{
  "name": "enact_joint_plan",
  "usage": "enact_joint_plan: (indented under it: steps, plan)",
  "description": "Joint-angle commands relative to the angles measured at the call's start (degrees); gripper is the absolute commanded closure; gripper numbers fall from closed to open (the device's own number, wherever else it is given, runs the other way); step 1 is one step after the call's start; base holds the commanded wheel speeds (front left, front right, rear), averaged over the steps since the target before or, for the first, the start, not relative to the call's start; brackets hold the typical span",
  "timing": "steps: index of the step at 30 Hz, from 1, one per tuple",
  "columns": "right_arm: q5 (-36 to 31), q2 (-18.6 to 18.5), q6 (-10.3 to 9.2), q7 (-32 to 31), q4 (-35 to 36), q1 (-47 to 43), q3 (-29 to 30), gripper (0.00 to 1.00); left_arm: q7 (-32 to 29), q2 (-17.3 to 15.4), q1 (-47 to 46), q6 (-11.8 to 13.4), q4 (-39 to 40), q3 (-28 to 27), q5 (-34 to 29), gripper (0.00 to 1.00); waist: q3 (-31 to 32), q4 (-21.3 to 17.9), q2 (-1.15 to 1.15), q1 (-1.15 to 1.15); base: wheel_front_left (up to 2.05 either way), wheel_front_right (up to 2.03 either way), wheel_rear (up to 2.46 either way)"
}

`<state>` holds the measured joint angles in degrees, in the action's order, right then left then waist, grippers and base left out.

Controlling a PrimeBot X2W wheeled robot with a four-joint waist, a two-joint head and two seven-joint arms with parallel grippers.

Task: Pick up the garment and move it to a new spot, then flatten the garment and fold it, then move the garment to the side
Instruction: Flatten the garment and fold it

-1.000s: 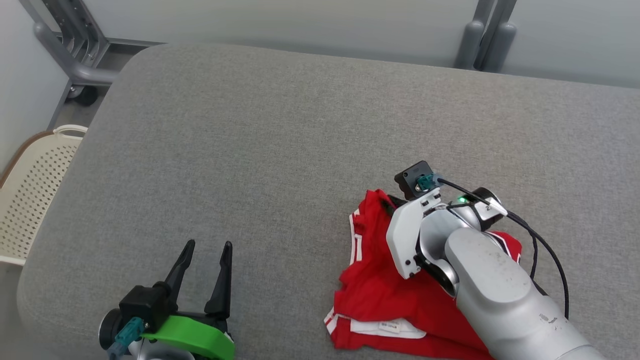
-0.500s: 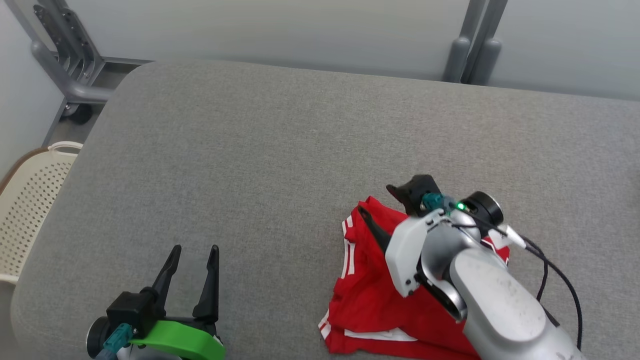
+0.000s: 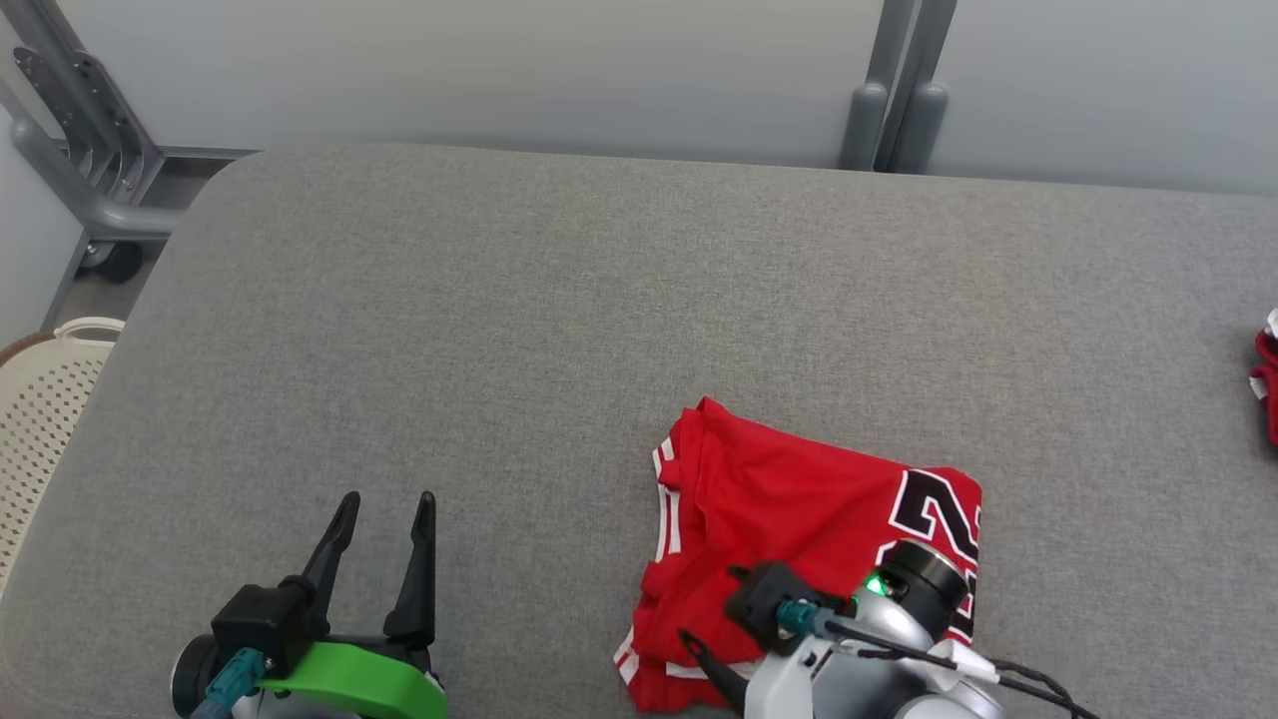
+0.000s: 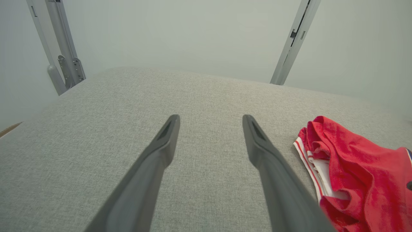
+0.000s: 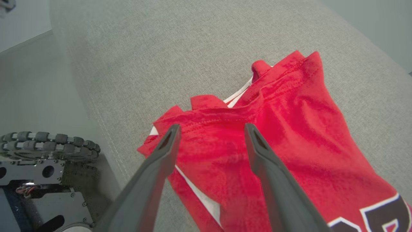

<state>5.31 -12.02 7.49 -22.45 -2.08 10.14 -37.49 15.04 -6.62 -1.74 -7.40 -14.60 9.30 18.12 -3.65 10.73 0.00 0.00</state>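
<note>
The right gripper just let go of the shirt and pulled back, fingers wide. The shirt lies folded by the front edge of the pad. The left gripper is wide too. Moving it aside may be next

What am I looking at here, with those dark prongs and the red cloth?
This is a two-armed robot. One picture looks down from its head. The other two look along the fingers from a camera on each wrist. The prongs are its grippers. The left gripper hovers open over the grey pad. The right gripper is open over the folded red jersey, which lies on the pad. Nothing is held. A pale basket stands beside the pad.
</note>
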Motion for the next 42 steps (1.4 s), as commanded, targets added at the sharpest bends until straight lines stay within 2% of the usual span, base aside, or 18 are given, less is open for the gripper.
enact_joint_plan:
  steps: [1,6,19,20,21,22,23,24,29,37,38,39,42]
  plan:
    - [-1.24,-0.43,-0.01,-0.71,0.62,-0.47,-0.94,0.00,0.17,-0.02,0.58,-0.11,0.06,-0.15,-0.11,0.00,0.02,-0.09,0.00,0.00,0.00,0.00,0.00]
    - [-3.50,-0.27,-0.02,-1.65,-0.92,0.74,-3.64,0.00,0.17,0.07,0.51,-0.11,0.00,0.30,0.05,0.00,0.01,0.25,0.00,0.00,0.00,0.00,0.00]
    - [-6.05,1.60,-0.02,2.13,-11.68,5.66,-8.28,0.00,0.17,0.16,0.59,-0.12,-0.37,0.83,0.59,0.00,-0.44,2.31,0.00,0.00,0.00,0.00,0.00]
    - [-6.20,1.82,-0.02,2.48,-12.33,5.89,-8.36,0.13,0.17,0.18,0.64,-0.12,-0.41,0.82,0.60,0.00,-0.40,2.37,0.00,0.00,0.00,0.00,0.00]
    - [-6.39,2.03,-0.02,2.70,-13.09,5.98,-8.71,0.51,0.17,0.21,0.68,-0.12,-0.44,0.83,0.62,0.00,-0.36,2.42,0.00,0.00,0.00,0.00,0.00]
    - [-6.63,2.22,-0.02,3.03,-13.78,6.17,-8.96,0.68,0.17,0.25,0.74,-0.12,-0.47,0.81,0.65,0.00,-0.33,2.47,0.00,0.00,0.00,0.00,0.00]
    - [-6.68,2.48,-0.02,3.34,-14.35,6.42,-9.11,0.90,0.17,0.27,0.79,-0.12,-0.51,0.80,0.64,0.00,-0.27,2.51,0.00,0.00,0.00,0.00,0.00]
    - [-6.67,2.72,-0.02,3.60,-14.99,6.59,-9.33,1.00,0.17,0.30,0.83,-0.12,-0.52,0.83,0.63,0.00,-0.23,2.56,0.00,0.00,0.00,0.00,0.00]
    - [-5.82,3.16,-0.02,4.40,-16.43,6.80,-11.01,1.00,0.17,0.35,0.88,-0.12,-0.48,0.94,0.60,0.00,-0.10,2.70,0.00,0.00,0.00,0.00,0.00]
    - [-1.64,1.46,-0.02,3.64,-15.79,7.94,-16.01,1.00,0.17,0.36,0.87,-0.12,-0.30,0.57,0.65,0.00,-0.13,2.31,0.00,0.00,0.00,0.00,0.00]
    - [-1.31,1.37,-0.02,3.57,-15.75,7.95,-15.79,0.63,0.17,0.35,0.76,-0.12,-0.28,0.57,0.67,0.00,-0.16,2.27,0.00,0.00,0.00,0.00,0.00]
    - [-0.89,1.38,-0.02,3.58,-15.75,7.81,-15.38,0.00,0.17,0.33,0.65,-0.12,-0.27,0.57,0.71,0.00,-0.20,2.23,0.00,0.00,0.00,0.00,0.00]
    - [0.12,1.59,-0.02,3.87,-14.62,7.67,-14.40,0.00,0.17,0.25,0.49,-0.12,-0.30,0.41,0.70,0.00,-0.16,2.05,0.00,0.00,0.00,0.00,0.00]
